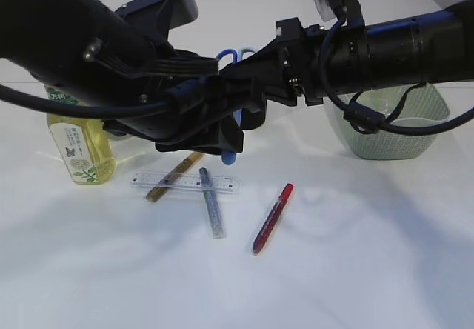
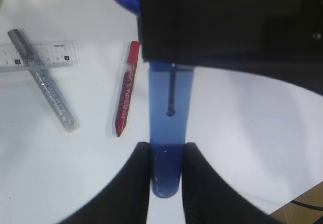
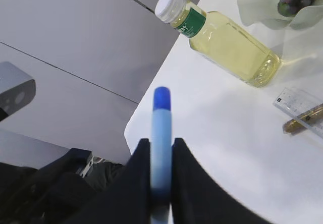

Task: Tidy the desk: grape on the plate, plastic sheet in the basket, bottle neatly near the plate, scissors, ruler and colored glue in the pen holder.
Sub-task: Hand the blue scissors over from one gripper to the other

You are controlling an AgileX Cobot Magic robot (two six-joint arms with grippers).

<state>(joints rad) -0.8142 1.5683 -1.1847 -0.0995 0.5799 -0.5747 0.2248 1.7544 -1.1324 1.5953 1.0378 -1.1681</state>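
I have the blue-sheathed scissors point(image 2: 169, 148) pinched between both claws in mid-air, left gripper point(image 2: 166, 171) on the sheath tip, right gripper point(image 3: 160, 168) clamped further along, so I release the left only once the right feels firm

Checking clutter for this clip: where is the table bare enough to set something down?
Free: the front strip below the red glue stick, and the patch between it and the basket. Crowded: around the ruler, crossed by the silver glue stick and gold glue stick, beside the bottle.
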